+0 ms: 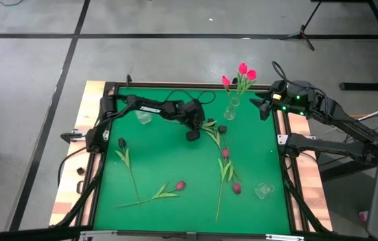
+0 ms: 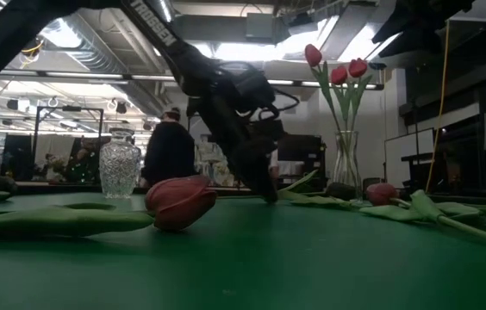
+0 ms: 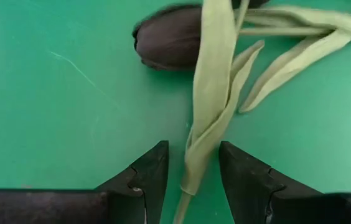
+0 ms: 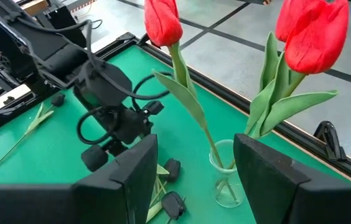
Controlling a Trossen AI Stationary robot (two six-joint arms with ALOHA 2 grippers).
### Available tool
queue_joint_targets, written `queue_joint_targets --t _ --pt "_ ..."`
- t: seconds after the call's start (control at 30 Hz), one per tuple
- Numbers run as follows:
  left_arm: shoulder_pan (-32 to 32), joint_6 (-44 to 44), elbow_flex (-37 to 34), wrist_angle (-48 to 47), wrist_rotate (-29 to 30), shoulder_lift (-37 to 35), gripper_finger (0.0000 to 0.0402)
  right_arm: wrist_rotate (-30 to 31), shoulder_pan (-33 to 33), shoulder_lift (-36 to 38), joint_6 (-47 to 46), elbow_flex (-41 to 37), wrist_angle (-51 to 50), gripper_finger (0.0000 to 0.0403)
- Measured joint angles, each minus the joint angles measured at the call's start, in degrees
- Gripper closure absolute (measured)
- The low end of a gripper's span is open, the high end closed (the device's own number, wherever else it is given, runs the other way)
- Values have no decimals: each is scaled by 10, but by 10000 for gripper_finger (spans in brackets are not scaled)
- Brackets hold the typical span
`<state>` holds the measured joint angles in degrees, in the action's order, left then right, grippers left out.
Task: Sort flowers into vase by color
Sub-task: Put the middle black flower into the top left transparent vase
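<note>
1. Flowers lie scattered on the green table; three pink-red tulips stand in the glass vase at the far right
2. Left gripper is down at the mat mid-table, fingers spread and released, straddling the stem of a dark tulip without clamping it
3. Right gripper hangs at the far right edge just beside the vase, fingers apart, holding nothing
4. Second vase stands empty at far left; a third vase sits near right
</note>
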<state>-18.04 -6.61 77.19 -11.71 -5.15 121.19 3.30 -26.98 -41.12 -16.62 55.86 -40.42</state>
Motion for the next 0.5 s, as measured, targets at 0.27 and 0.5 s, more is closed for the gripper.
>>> queue_joint_targets --t 0.27,0.5 --pt "7 2 8 -26 42 2 309 0 0 0 0 0 0 194" --pt "10 13 8 -37 61 -1 391 -15 0 0 -2 0 0 194"
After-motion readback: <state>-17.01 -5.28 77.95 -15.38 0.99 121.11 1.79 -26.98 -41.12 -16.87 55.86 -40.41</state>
